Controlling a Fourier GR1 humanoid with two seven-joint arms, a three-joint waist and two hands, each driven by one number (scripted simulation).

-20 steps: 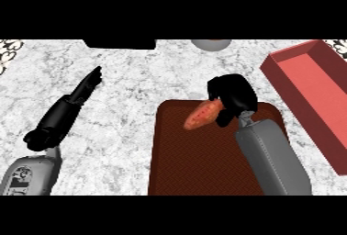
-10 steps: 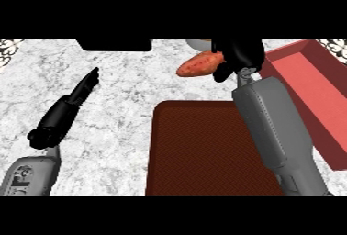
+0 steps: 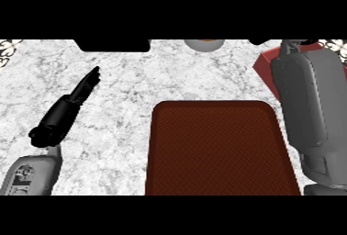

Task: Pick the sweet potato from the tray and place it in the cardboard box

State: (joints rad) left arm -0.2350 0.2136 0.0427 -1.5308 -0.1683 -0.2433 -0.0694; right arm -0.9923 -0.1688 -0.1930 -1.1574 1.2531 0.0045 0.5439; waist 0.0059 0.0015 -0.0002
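Two grey forearms enter from the near edge. Left robot hand (image 3: 68, 110) rests on the counter (image 3: 136, 82), fingers straight. Right of it lies the tray (image 3: 217, 147). Beyond, the box (image 3: 271, 64) shows behind the right forearm; right robot hand and sweet potato are out of sight.

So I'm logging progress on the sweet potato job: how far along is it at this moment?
Done: the tray shows only its bare brown surface, so the sweet potato is off it. In hand: the right forearm stretches over the red box, its hand cut off at the view's top edge, the potato out of sight. Left: a release into the box, not confirmed here. The left hand rests open on the counter.
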